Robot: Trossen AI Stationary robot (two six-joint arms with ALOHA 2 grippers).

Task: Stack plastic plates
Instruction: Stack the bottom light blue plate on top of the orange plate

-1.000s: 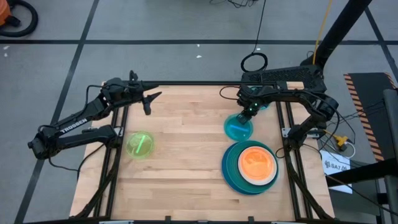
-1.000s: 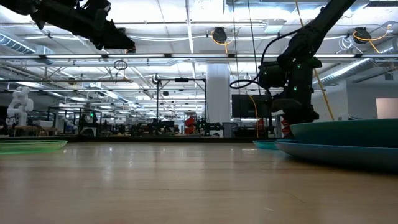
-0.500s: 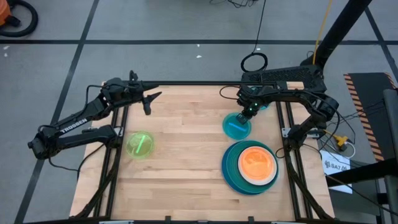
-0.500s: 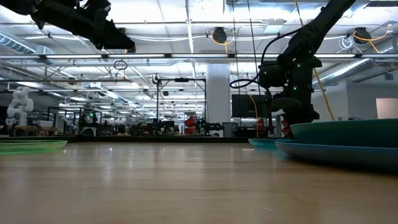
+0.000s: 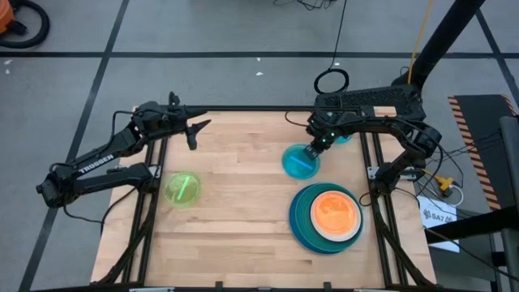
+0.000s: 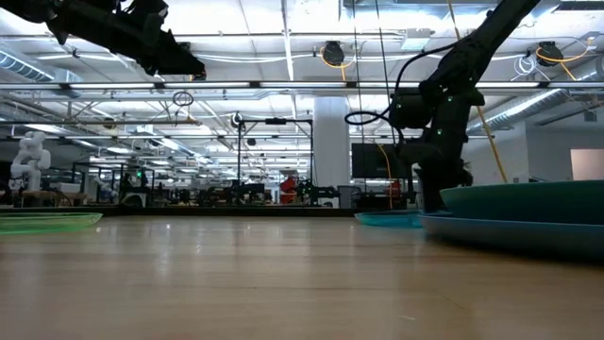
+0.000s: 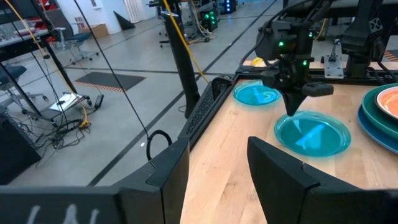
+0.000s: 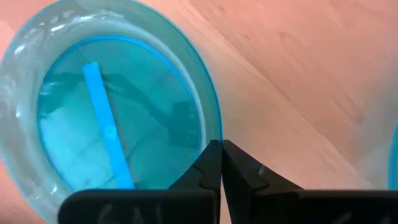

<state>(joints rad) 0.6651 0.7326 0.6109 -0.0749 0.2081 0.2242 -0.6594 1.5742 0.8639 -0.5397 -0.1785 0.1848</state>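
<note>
A translucent cyan plate lies flat on the table toward its far right. My right gripper is shut at that plate's far-right rim. A second cyan plate lies behind it, partly under the right arm. Near the right edge is a stack with an orange plate on top, a white rim under it, then a teal and a blue large plate. A lime green plate lies alone on the left. My left gripper hangs open above the far left corner. No black plate shows. My right gripper pinches the cyan plate's rim between its two fingertips, on the side facing the table's far right corner. The fingers come from above, pointing down. The plate lies flat with its base on the table.
Bare wood fills the middle of the table between the lime green plate and the stack. The arm frames run along the left and right table edges. The left wrist view shows the right gripper on the cyan plate.
My right gripper has moved toward the table's left and slightly toward the far edge, after closing on the rim. The cyan plate has slid with it along the table, away from the stack. The left arm has kept still.
</note>
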